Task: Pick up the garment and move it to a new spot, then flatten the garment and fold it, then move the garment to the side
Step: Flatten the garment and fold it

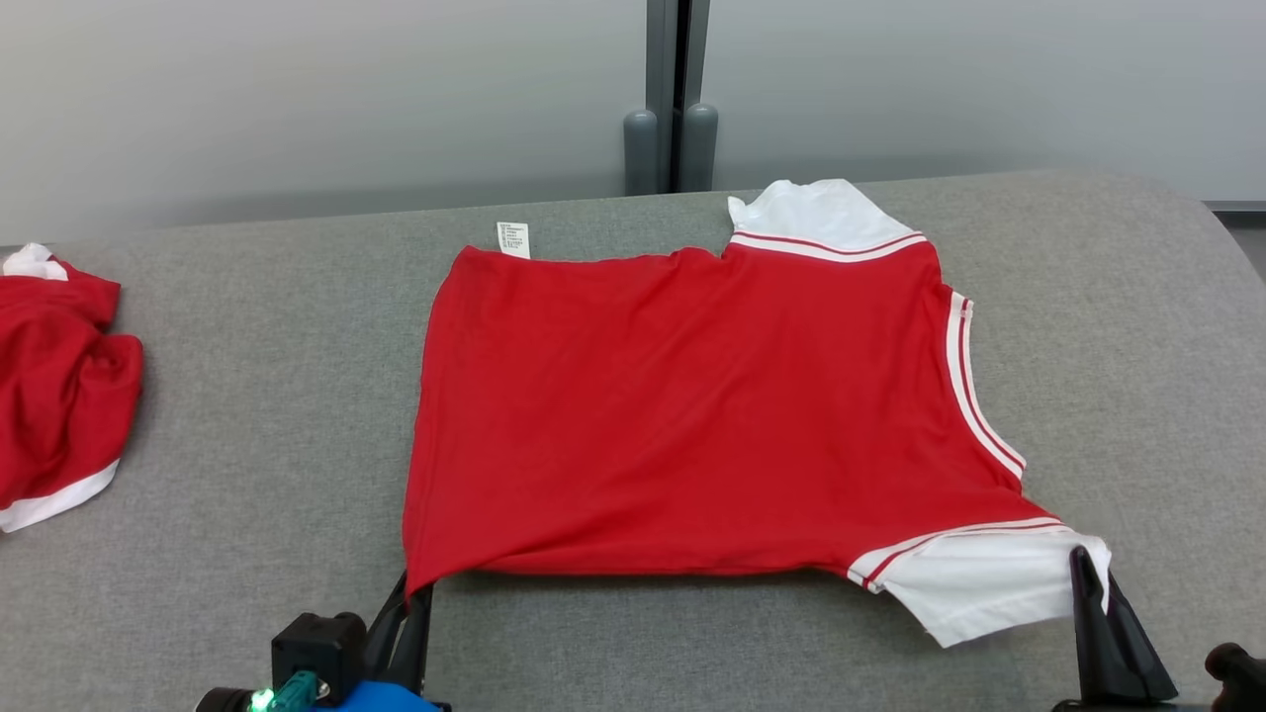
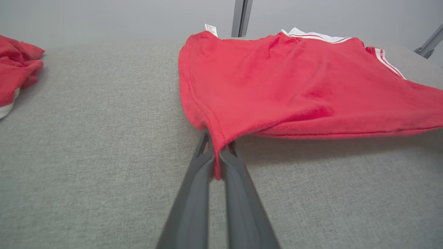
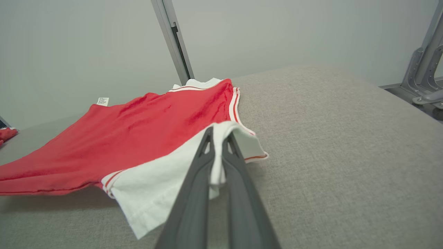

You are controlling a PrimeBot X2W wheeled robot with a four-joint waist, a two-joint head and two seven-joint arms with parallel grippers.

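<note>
Head view: a red garment (image 1: 692, 415) with 2 white sleeves lies spread at the middle of a grey fabric-covered desk (image 1: 247, 445). Its hem is to the left and its sleeves are at the right, 1 far and 1 near. Its near edge is raised a little off the desk, with shadow beneath. The left end effector (image 1: 413, 598) is closed on the garment's near left corner, with red cloth pinched between its 2 dark fingers. The right end effector (image 1: 1086, 569) is closed on the right end of the near white sleeve (image 1: 979, 583). A small white label (image 1: 512, 239) sticks out at the far left corner. Well apart, at the desk's left edge, lies a crumpled red and white cloth (image 1: 59, 396). Beyond the desk is a pale grey wall (image 1: 297, 89) with a dark vertical post (image 1: 678, 89).
</note>
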